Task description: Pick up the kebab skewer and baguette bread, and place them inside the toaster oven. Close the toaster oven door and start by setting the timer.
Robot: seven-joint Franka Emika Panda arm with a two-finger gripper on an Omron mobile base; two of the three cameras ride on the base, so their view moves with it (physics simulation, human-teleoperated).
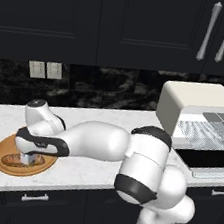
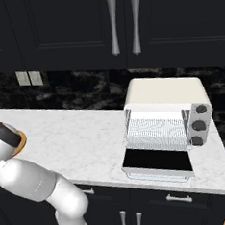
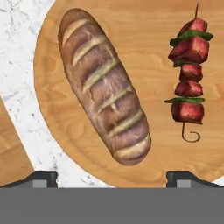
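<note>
the gripper, jaws spread wide and empty, hangs directly over the wooden plate, where the baguette bread lies ahead of the fingertips, long axis slightly diagonal, kebab skewer beside it.

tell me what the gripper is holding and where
Nothing: the gripper is open above the plate, with the baguette and skewer lying untouched.

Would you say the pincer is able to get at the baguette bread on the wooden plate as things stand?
Probably yes. The pincer hangs open close to the baguette bread, which lies bare on the wooden plate, apart from the kebab skewer; nothing covers it.
</note>
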